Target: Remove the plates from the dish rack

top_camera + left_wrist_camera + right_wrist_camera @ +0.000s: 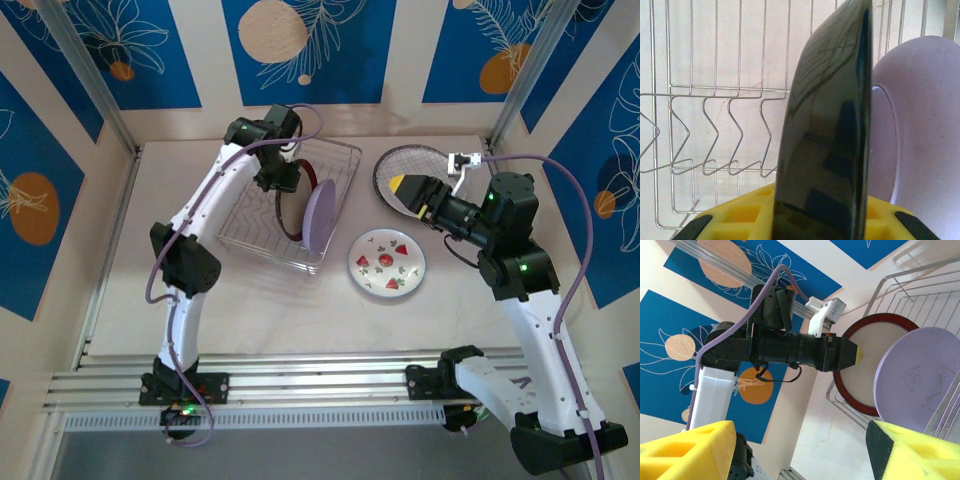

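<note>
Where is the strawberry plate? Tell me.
In the top view, the strawberry plate lies flat on the table, right of the dish rack, nearer than the grid-lined plate.

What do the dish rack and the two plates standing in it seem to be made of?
The dish rack looks like thin silvery metal wire. The dark plate looks like glazed ceramic: its back gives glossy reflections. The lilac plate looks matte, ceramic or plastic; I cannot tell which.

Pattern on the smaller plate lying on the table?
Plate: white with red strawberries; best in top external view.
</note>
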Tool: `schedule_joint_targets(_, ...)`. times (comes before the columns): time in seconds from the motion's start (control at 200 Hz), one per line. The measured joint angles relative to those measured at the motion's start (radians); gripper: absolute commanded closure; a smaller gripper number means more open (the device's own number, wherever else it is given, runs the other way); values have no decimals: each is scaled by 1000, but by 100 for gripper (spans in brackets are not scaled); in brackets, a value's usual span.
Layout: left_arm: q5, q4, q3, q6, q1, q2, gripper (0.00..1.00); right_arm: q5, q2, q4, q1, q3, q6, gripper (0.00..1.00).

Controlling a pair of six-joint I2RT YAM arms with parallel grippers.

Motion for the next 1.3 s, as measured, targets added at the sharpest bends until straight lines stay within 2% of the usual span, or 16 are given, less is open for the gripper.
schedule_joint_targets(0.265,-51,-26,20,0,-9,-29,98,0,0,3,1,-3,7,29)
schedule_joint_targets(0.55,-148,-57,36,-5,-9,-147,97,0,0,4,2,-3,15,29)
schedule_joint_targets(0.855,-179,-56,39,-54,-9,-274,97,-5,1,10,8,-3,23,27)
schedule_joint_targets(1.025,-152,-37,39,-111,-8,-337,97,-28,19,37,14,-4,47,24)
schedule_joint_targets(1.295,-8,59,40,-248,-4,-374,96,-78,141,45,36,-4,98,22)
